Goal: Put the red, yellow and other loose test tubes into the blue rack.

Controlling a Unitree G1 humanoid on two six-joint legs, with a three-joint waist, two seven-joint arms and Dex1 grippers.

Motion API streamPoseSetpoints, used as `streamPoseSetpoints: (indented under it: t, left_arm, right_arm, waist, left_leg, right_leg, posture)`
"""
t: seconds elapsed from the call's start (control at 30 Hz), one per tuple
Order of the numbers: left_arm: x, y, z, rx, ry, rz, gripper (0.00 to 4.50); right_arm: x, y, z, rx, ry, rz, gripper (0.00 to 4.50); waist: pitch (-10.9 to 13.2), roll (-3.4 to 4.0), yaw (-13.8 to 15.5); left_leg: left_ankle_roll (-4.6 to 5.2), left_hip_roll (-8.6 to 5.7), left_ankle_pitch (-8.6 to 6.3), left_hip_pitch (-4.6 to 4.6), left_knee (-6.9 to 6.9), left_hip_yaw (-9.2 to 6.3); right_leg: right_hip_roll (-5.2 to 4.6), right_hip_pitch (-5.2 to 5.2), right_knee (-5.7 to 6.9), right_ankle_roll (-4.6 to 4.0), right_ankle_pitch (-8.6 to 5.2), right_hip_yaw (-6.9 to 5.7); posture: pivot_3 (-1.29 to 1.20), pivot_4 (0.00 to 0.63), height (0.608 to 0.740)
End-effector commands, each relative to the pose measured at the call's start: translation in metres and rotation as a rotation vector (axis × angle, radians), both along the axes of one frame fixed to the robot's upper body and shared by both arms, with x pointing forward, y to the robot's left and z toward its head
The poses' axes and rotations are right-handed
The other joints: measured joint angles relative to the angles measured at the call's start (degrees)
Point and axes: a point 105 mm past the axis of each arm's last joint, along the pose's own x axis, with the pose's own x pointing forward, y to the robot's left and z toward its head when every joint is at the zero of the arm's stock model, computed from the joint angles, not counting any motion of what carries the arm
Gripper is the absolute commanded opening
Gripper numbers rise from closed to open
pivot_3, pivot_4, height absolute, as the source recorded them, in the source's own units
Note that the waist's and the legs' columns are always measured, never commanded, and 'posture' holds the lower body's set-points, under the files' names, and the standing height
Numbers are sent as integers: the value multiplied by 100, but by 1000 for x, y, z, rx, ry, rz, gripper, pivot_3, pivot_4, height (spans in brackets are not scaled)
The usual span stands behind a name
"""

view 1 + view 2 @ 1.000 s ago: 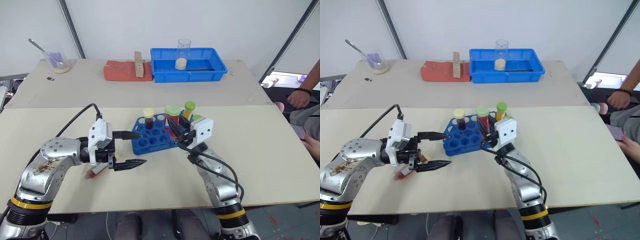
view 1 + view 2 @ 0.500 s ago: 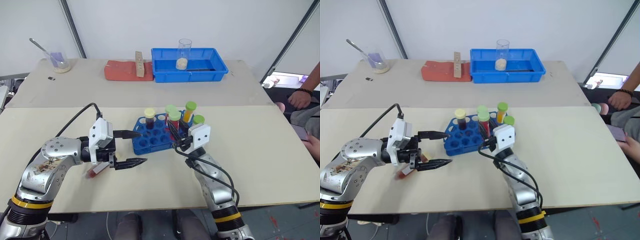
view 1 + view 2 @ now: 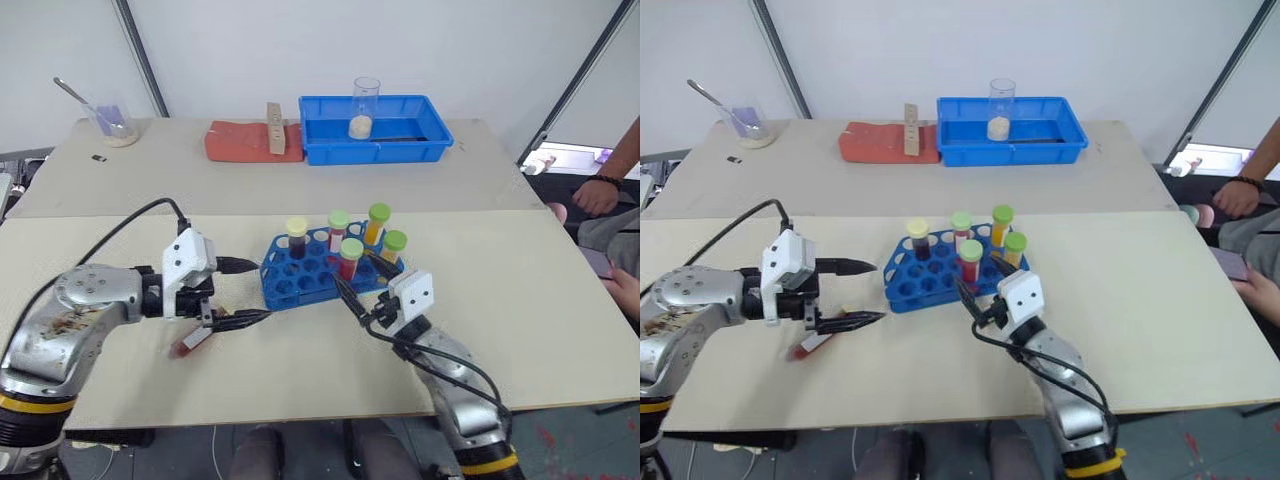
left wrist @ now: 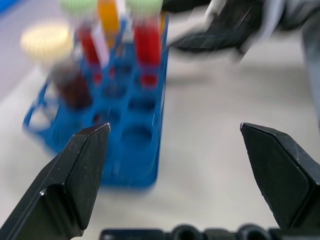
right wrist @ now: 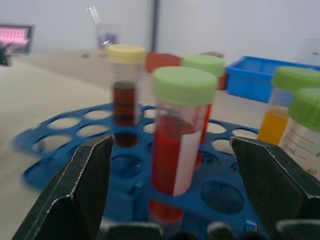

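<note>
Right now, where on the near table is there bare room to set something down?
Bare tabletop lies right of the blue rack, toward the table's right edge. Crowded: the left end effector hangs beside the rack over a loose tube; the right end effector sits against its front.

Left tool (image 3: 245, 292) jaws wide — right tool (image 3: 358, 284) jaws spread, empty.

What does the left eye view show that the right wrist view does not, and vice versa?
Left eye view: a reddish tube lying on the beige table by the left gripper, jaws open. Right wrist view: printed scale marks on the pale-filled green-capped tube. Both: small blue plastic rack holding five capped tubes, right gripper open beside it.
</note>
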Motion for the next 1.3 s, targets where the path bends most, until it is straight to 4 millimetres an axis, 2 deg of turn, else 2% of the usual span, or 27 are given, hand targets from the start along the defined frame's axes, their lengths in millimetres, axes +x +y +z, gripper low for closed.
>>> streamPoseSetpoints:
  t: [0.03,0.13,0.23,0.4,0.67,0.9,1.1,1.2,1.3]
  left_arm:
    - [0,24,12,159,23,84,4500]
    - [0,44,11,307,110,165,4500]
    - [-1,50,9,345,167,185,4500]
    - [-1,45,-6,416,276,187,4500]
    - [7,35,-30,493,355,232,4500]
    - [18,22,-39,496,362,245,4500]
    - [20,22,-50,549,353,231,4500]
    - [19,22,-55,563,352,227,3781]
    - [20,20,-62,570,328,228,2282]
  right_arm:
    - [-24,7,24,-74,25,239,4117]
    - [-40,9,38,-129,104,440,4117]
    - [-48,13,43,-169,146,532,4117]
    - [-62,23,44,-211,187,658,4117]
    - [-73,29,42,-199,219,681,4117]
    - [-77,30,41,-189,233,678,4117]
    - [-77,30,43,-176,237,669,4117]
    - [-77,30,43,-171,239,664,4160]
    - [-77,31,44,-168,238,661,4160]
  waist:
    - [1,-2,9]
    - [4,-4,10]
    - [5,-4,33]
    - [5,-6,93]
    - [5,-7,166]
    - [5,-9,177]
    - [5,-10,157]
    - [5,-10,170]
    - [4,-11,175]
  left_leg:
    - [0,0,0,4,0,1]
    - [0,2,0,12,-1,4]
    - [0,1,0,15,-5,4]
    - [0,-3,0,2,-19,3]
    - [1,-6,-1,-4,-17,2]
    - [1,-8,-1,-7,12,-3]
    - [1,-9,-1,-7,14,-6]
    - [1,-9,-1,-8,12,-10]
    - [1,-9,-1,-9,13,-9]
  right_leg:
    - [-1,3,-1,0,-1,-1]
    - [0,3,2,-2,-2,-2]
    - [1,5,2,-5,-4,-4]
    - [3,-5,-2,-9,-16,-7]
    - [3,-5,-2,1,-20,-5]
    - [4,3,6,8,-15,-2]
    - [5,3,8,9,-15,-1]
    - [7,3,9,8,-15,-1]
    - [6,4,8,9,-15,-1]
  posture:
    - [0,150,740]
    - [0,150,740]
    - [0,150,740]
    - [0,150,740]
    - [0,150,740]
    - [0,150,740]
    - [0,150,740]
    - [0,150,740]
    - [0,150,740]
